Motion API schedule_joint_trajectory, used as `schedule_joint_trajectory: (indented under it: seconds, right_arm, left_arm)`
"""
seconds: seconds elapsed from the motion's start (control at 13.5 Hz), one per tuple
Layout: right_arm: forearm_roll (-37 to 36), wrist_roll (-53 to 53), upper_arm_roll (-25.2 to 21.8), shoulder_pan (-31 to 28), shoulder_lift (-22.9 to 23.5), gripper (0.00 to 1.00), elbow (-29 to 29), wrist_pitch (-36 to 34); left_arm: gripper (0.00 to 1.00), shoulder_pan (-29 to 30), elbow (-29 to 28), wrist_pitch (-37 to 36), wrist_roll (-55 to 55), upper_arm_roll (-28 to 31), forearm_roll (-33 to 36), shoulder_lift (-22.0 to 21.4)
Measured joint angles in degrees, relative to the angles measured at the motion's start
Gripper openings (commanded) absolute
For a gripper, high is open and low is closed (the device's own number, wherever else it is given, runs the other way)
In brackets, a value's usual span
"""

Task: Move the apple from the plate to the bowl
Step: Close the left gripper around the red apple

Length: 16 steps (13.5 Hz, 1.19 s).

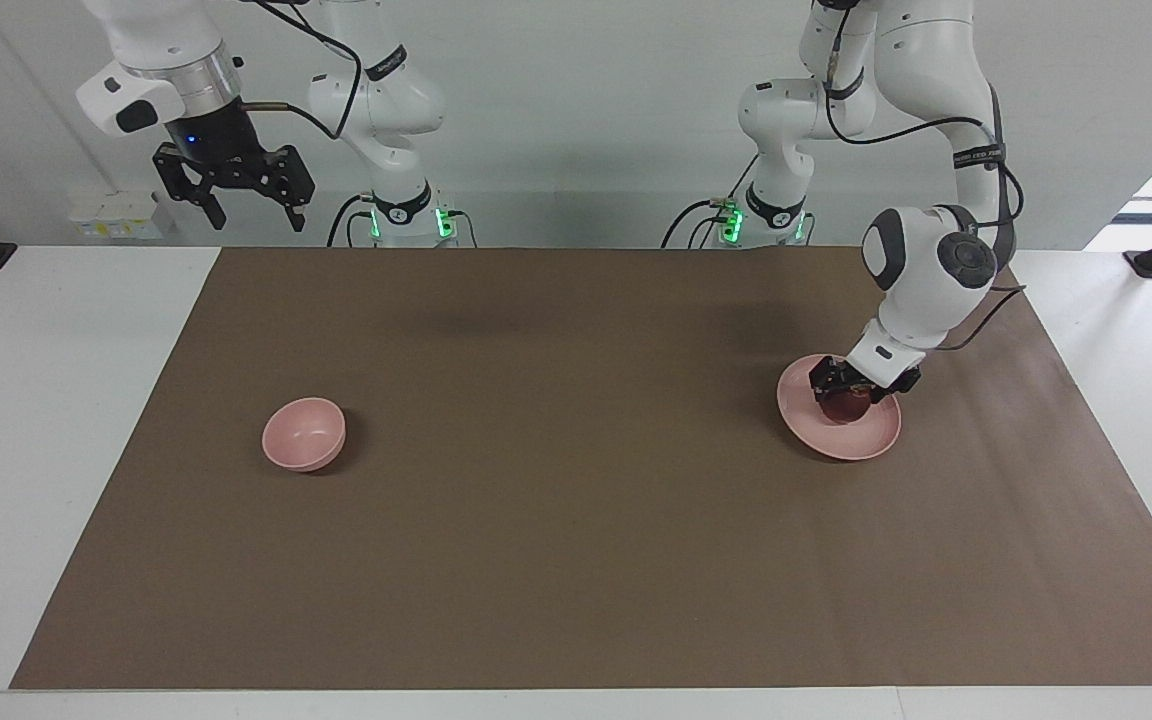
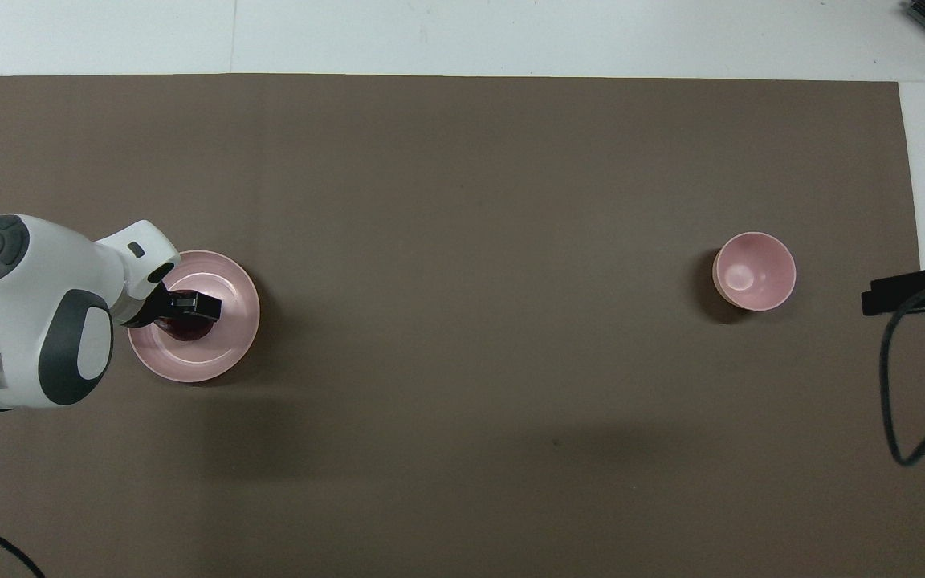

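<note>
Apple: the small round dark red apple (image 1: pixel 845 406) lay on the plate, toward the left arm's end of the bench. Only its lower part showed in the facing view; from overhead just a dark sliver (image 2: pixel 181 329) showed under the black fingers.

Plate: the flat round pale pink plate with a low raised rim (image 1: pixel 861 444) sat on the brown paper sheet (image 1: pixel 576 560). The part of it nearer the robots was covered by the left arm's wrist; overhead, that arm's white housing hid part of the rim (image 2: pixel 197 371).

Left end effector: the left end effector (image 1: pixel 844 386) was down on the plate, right over the apple, its fingers set apart at either side of the fruit. Whether the pads touched the skin could not be made out. From overhead (image 2: pixel 186 307) only one black finger and a link were plain.

Bowl: the small deep round pale pink bowl (image 1: pixel 304 433) stood upright toward the right arm's end of the bench, well apart from the plate; its inside (image 2: pixel 754 270) showed nothing in it.

Right end effector: the right end effector (image 1: pixel 249 215) hung high in the air over the right arm's end of the brown sheet, fingers apart, holding nothing; that arm waited. Overhead, only a black part and a looping cable showed, cut off by the frame edge.

Bench: the white bench (image 1: pixel 46 400) carried the brown sheet, whose top corners showed in the overhead view.
</note>
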Motion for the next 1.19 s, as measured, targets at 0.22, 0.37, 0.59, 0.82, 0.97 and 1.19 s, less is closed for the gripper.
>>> schedule_joint_trajectory:
  seconds: [0.22, 0.37, 0.59, 0.82, 0.97, 1.19]
  right_arm:
    - [0.0, 0.0, 0.0, 0.0, 0.0, 1.00, 0.0, 0.0]
    - [0.0, 0.0, 0.0, 0.0, 0.0, 1.00, 0.0, 0.0]
    - [0.0, 0.0, 0.0, 0.0, 0.0, 1.00, 0.0, 0.0]
    - [0.0, 0.0, 0.0, 0.0, 0.0, 1.00, 0.0, 0.0]
    - [0.0, 0.0, 0.0, 0.0, 0.0, 1.00, 0.0, 0.0]
    - [0.0, 0.0, 0.0, 0.0, 0.0, 1.00, 0.0, 0.0]
  left_arm:
    - [1.00, 0.0, -0.4, 0.0, 0.0, 0.1, 0.0, 0.0]
    - [0.67, 0.0, -0.4, 0.0, 0.0, 0.1, 0.0, 0.0]
    - [0.00, 0.0, -0.5, -0.3, 0.6, 0.2, 0.0, -0.4]
    - [0.00, 0.0, -0.5, -2.4, 0.7, 0.4, 0.0, -0.6]
    - [0.00, 0.0, 0.3, -5.1, 0.7, 0.4, 0.0, -0.7]
    - [0.00, 0.0, 3.6, -8.5, -1.9, 0.4, 0.0, -0.4]
